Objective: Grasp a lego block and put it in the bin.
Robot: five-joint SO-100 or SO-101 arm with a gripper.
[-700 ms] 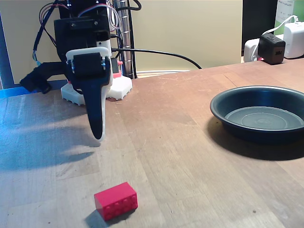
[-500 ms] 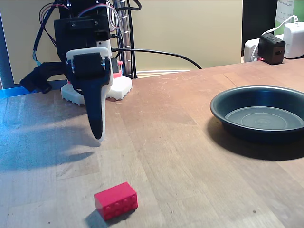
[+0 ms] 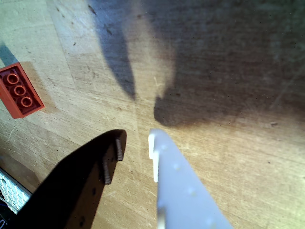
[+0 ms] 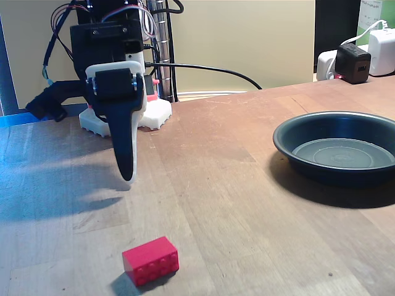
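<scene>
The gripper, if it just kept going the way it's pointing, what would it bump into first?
Most likely the bare table. The gripper points down at wood with nothing between its slightly parted jaws. The brick lies off to the left in the wrist view, outside that line, though depth is hard to judge.

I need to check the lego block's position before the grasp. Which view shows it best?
The fixed view: the whole lego block lies on the table. The wrist view cuts it off at the left edge.
</scene>
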